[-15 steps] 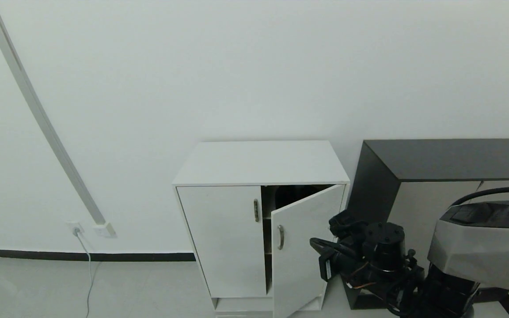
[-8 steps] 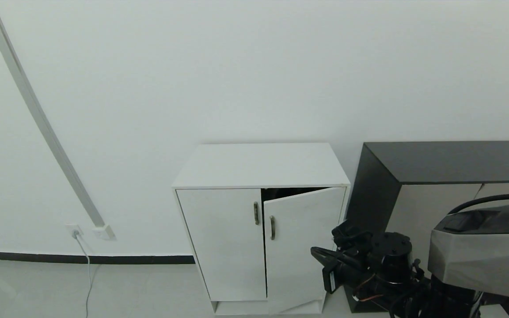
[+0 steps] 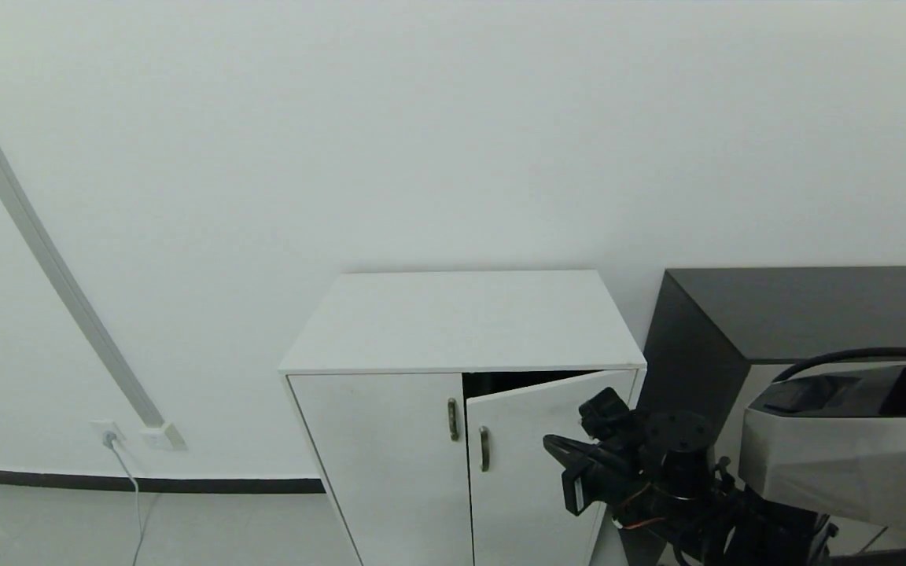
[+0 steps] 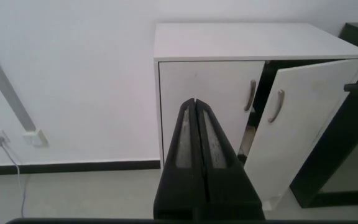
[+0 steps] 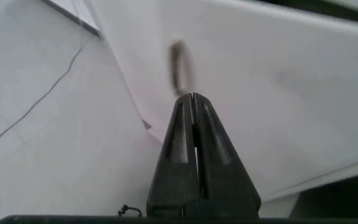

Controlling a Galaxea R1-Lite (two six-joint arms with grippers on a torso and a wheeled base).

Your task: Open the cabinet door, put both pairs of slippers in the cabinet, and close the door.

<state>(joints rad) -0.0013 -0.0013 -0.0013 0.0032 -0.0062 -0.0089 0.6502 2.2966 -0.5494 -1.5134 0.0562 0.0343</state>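
Observation:
The white cabinet (image 3: 461, 322) stands against the wall. Its left door (image 3: 374, 464) is closed and its right door (image 3: 532, 456) is ajar by a narrow gap, with dark interior showing along its top edge. My right gripper (image 3: 554, 446) is shut and empty in front of the right door's outer face. In the right wrist view its tips (image 5: 193, 97) sit just below the door handle (image 5: 179, 65); I cannot tell if they touch the door. My left gripper (image 4: 195, 107) is shut and empty, held back from the cabinet (image 4: 247, 40) and facing the left door.
A dark low desk (image 3: 783, 310) stands right beside the cabinet. A wall socket with a hanging cable (image 3: 109, 436) and a slanting grey conduit (image 3: 44, 251) are to the left. Open grey floor (image 4: 73, 193) lies in front and to the left of the cabinet.
The right door swung from about half open to nearly closed, with my right gripper following its face. The head view also shifted, and the cabinet now looks larger and lower.

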